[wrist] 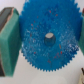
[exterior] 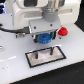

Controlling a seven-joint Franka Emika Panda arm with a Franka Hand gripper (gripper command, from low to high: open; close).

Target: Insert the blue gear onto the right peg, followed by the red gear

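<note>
Two gears are present: one blue gear point(exterior: 44, 38) and one red gear point(exterior: 63, 32). One grey, black-rimmed rectangular plate point(exterior: 35, 60) lies on the white table point(exterior: 15, 70) and carries two thin dark pegs point(exterior: 39, 54). One gripper point(exterior: 44, 40) appears, with two fingers point(wrist: 9, 37).

You look down on a white tabletop point(exterior: 15, 70), smooth and glossy, that fills most of the exterior view and picks up soft, pale reflections from even overhead light. Beyond its near edge, the room falls away into a black backdrop point(exterior: 5, 6) along the bottom of that view, with no wall, window or floor you can make out. In the wrist view the same white surface point(wrist: 45, 79) shows as a bright, blurred ground.
</note>
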